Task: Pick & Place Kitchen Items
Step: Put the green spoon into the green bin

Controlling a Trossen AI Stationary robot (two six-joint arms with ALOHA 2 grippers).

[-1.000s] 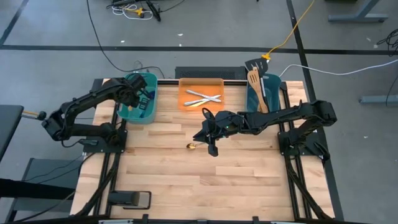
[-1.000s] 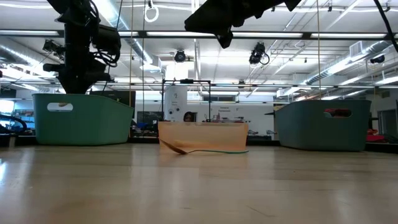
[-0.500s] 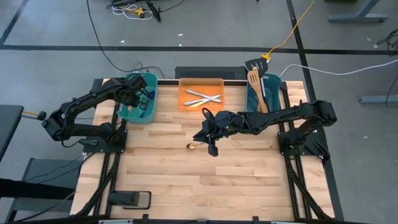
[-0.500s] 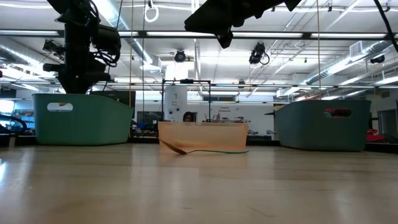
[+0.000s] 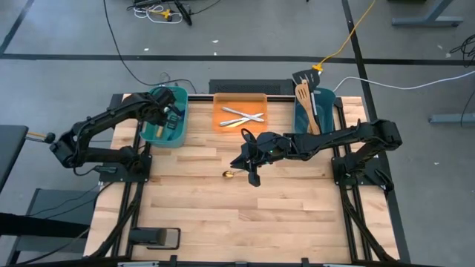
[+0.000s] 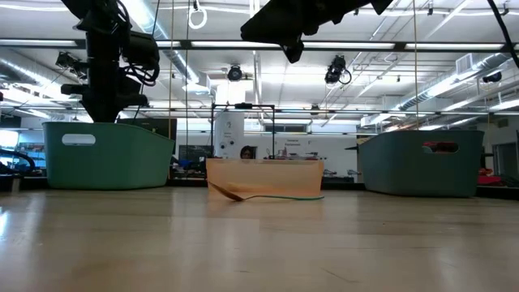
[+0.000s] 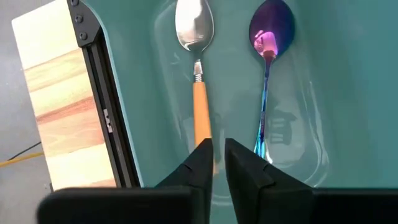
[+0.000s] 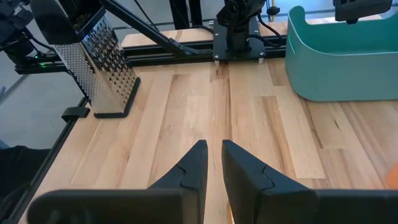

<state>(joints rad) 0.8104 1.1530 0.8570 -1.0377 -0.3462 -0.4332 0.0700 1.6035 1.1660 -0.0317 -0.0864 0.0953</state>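
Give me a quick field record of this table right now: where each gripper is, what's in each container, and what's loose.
left gripper: over left teal tub, above orange-handled spoon
same tub: iridescent purple spoon
right gripper: nearly shut, empty, above mid-table
orange tray: crossed silver cutlery
right teal tub: wooden spatula
loose: gold spoon on wooden table

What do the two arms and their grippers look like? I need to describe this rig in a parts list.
Both arms are dark, jointed links on black bases. The left gripper and right gripper each end in two matte black, wedge-shaped fingers on a black crossbar. Thin black cables run along the left arm and right arm. No markings show.
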